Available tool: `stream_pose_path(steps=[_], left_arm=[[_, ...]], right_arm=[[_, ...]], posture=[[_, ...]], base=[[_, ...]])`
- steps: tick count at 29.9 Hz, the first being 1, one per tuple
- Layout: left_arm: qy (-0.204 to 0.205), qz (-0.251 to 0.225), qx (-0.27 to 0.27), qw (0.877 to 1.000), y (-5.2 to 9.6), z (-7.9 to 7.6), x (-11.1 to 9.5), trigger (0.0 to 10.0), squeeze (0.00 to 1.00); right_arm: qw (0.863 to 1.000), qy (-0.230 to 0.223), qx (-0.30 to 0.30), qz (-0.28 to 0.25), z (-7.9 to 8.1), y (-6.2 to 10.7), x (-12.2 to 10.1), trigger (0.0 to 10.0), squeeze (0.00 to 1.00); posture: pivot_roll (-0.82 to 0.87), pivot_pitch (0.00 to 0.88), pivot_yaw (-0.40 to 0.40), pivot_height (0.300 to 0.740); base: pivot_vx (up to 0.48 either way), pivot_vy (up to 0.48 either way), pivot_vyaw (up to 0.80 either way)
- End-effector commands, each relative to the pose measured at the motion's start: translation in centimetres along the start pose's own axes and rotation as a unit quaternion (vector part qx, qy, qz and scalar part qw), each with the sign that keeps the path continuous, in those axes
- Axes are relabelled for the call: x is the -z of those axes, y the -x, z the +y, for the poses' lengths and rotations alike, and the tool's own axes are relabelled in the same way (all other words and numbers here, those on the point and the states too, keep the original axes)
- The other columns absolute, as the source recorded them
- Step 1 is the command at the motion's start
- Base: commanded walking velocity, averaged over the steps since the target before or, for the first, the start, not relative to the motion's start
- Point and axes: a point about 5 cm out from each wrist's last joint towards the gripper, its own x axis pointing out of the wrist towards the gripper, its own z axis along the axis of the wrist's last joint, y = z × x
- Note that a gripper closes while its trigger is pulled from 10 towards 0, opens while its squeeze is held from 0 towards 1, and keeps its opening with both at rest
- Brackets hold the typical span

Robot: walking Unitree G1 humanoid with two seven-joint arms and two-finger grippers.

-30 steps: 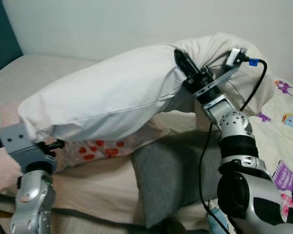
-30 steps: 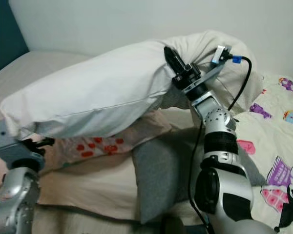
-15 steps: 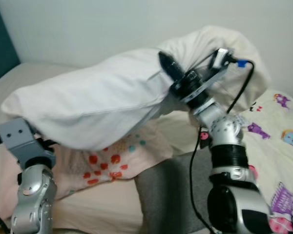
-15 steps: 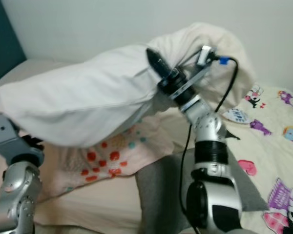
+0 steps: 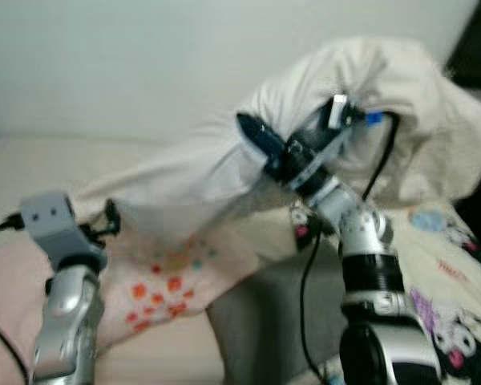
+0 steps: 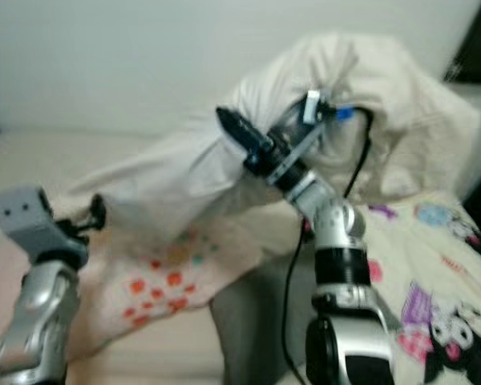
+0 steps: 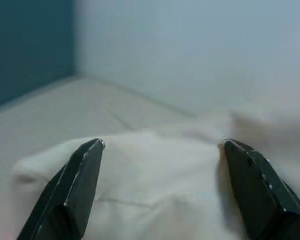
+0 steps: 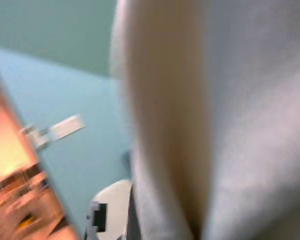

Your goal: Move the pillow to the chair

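- I have the pillow (image 5: 184, 188) up in the air over the bed (image 5: 16, 160), so now I must carry it to the chair, which I can't spot yet
- To do this well I should turn slowly and keep the pillow high, so its low end does not drag on the spotted cloth (image 5: 168, 277) or the gray cushion (image 5: 260, 321) under it
- The head views are blurry, so I think the robot is moving, and I should go gently so the grip does not slip
- My right pincer (image 5: 260, 144) is up high and looks clenched on the pillow's middle, with one black finger lying on top of the bunched cloth; in its wrist view the white cloth (image 8: 215, 125) is pressed right against the camera
- My left pincer (image 7: 162, 187) is released, with its two fingers wide apart
- The pillow's far end (image 7: 155, 185) lies between those fingers, but I can't tell if they touch it
- In the head view the left pincer (image 5: 108, 220) sits at the pillow's low end
- I should close the left pincer on that end before I walk, since one hold may let the pillow sag
- The big cream bulk right behind my right arm is part of the same pillow I hold
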Motion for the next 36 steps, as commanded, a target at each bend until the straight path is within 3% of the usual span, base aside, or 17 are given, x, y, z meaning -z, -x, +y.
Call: stream_pose_path(steps=[1,16,22,23,24,30,31,32,36], left_arm=[[-0.01,0.014,-0.002,1.0,0.0,-0.1,0.5,10.0,0.0],[-0.035,0.018,0.02,0.999,0.1,-0.4,1.1,10.0,0.0],[-0.049,0.034,0.045,0.997,0.5,-1.2,2.0,10.0,0.0],[-0.07,0.037,0.072,0.994,1.3,-2.0,2.3,10.0,0.0],[-0.072,0.038,0.084,0.993,1.8,-2.4,2.4,10.0,0.0],[-0.067,0.043,0.108,0.991,3.0,-3.3,2.7,10.0,0.0],[-0.063,0.045,0.11,0.991,3.3,-3.5,2.8,10.0,0.0],[-0.063,0.045,0.11,0.991,3.3,-3.5,2.8,10.0,0.0],[-0.061,0.039,0.107,0.992,3.2,-3.7,2.6,10.0,0.0]], right_arm=[[0.999,0.007,-0.05,-0.012,1.3,-1.0,-0.4,0.0,0.0],[1.0,0.003,-0.018,-0.003,0.7,-0.5,1.0,0.0,0.0],[0.999,0.011,0.016,0.036,-0.4,0.4,2.4,0.0,0.0],[0.993,0.029,0.082,0.079,-2.0,1.8,4.0,1.2,0.0],[0.992,0.024,0.085,0.092,-2.1,2.4,4.7,10.0,0.0],[0.993,0.0,0.02,0.114,0.1,3.3,6.5,10.0,0.0],[0.993,-0.012,-0.013,0.114,1.2,3.5,7.0,10.0,0.0],[0.993,-0.012,-0.013,0.114,1.2,3.5,7.0,10.0,0.0],[0.991,-0.041,-0.097,0.08,4.1,2.5,6.6,10.0,0.0]], posture=[[-0.03,0.0,-0.093,0.736],[-0.03,0.0,-0.088,0.74],[-0.03,0.0,-0.084,0.74],[-0.03,0.0,-0.084,0.74],[-0.03,0.0,-0.084,0.74],[-0.02,0.0,-0.089,0.74],[-0.02,0.0,-0.083,0.74],[-0.02,0.0,-0.083,0.74],[-0.02,0.0,-0.071,0.74]], base=[[0.0,0.0,0.0],[0.0,0.0,0.0],[0.0,0.0,0.0],[0.0,0.0,0.0],[0.0,0.0,0.0],[0.0,0.0,0.0],[0.0,0.0,0.8],[0.0,0.0,0.8],[0.0,0.0,0.8]])
